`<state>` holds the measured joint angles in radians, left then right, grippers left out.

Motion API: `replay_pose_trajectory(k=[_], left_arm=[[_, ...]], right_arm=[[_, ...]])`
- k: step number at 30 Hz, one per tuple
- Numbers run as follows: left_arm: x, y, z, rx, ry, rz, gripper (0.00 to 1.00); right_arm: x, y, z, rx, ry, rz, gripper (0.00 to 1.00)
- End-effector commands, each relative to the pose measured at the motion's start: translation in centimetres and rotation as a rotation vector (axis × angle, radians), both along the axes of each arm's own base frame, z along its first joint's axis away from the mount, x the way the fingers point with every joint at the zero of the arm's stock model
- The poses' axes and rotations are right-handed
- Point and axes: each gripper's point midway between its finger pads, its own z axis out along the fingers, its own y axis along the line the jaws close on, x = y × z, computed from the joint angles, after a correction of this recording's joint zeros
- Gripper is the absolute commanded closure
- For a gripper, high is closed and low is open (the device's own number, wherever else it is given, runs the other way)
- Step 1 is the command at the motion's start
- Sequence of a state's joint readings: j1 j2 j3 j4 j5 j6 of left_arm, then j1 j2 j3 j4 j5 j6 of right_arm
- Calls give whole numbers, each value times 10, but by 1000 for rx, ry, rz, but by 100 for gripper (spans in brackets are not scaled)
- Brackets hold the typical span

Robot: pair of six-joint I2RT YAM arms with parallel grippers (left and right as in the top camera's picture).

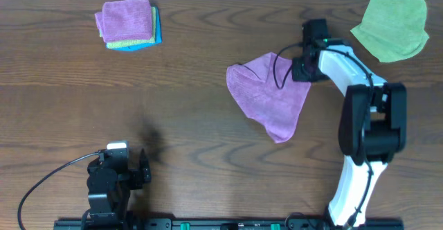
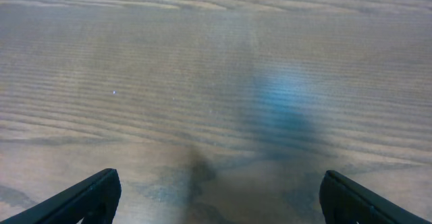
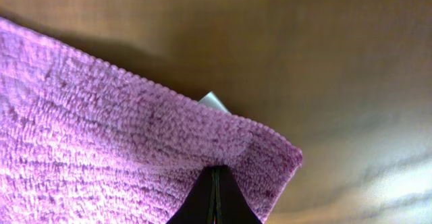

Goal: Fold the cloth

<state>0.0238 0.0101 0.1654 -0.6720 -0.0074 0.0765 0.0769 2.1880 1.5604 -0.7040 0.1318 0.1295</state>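
Observation:
The purple cloth (image 1: 268,93) lies crumpled in an irregular pointed shape at the table's middle right. My right gripper (image 1: 302,69) is shut on the cloth's upper right corner. In the right wrist view the closed fingers (image 3: 214,177) pinch the fuzzy purple cloth (image 3: 101,143) near its corner, and the small white tag (image 3: 214,102) peeks out behind the edge. My left gripper (image 1: 144,166) rests near the front left of the table, far from the cloth. Its fingers (image 2: 216,197) are wide apart over bare wood and hold nothing.
A neat stack of folded cloths (image 1: 129,24), purple on top, sits at the back left. A lime-green cloth (image 1: 392,26) lies at the back right corner. The wooden table (image 1: 173,119) lies between the arms.

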Motion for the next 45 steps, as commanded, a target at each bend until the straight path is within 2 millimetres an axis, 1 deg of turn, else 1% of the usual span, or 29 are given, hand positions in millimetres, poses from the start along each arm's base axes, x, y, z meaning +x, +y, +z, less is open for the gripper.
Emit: replay_pose_trajectory(k=[1,5,8,13,17,21,26,28,32,37,40,43,45], left_arm=[[-2,2,-5,10,17,8,5],[-2,2,-5,10,17,8,5],[-2,2,-5,10,17,8,5],[-2,2,-5,11,17,8,5],[-2,2,-5,10,17,8,5],[-2,2,-5,10,17,8,5],[-2,2,-5,10,17,8,5],[-2,2,-5,11,17,8,5],[-2,2,-5,11,17,8,5],[-2,2,-5,11,17,8,5],[-2,2,-5,10,17,8,5],[-2,2,-5,11,17,8,5],[-2,2,-5,10,17,8,5]], right_arm=[[-1,-10,-47,2,103,-26,98],[24,-9,-48,4,89,-28,99],[39,-4,-48,25,68,-22,98],[60,0,-46,43,20,-18,98],[73,1,-41,52,-27,-16,98],[83,3,-31,62,-62,-12,98],[112,16,-10,120,-168,36,98],[118,19,-6,135,-196,43,98],[121,24,-5,163,-209,54,98],[107,22,-4,157,-140,47,98],[102,13,9,104,-105,29,99],[102,-2,34,20,-100,4,99],[103,-6,49,-3,-102,-2,99]])
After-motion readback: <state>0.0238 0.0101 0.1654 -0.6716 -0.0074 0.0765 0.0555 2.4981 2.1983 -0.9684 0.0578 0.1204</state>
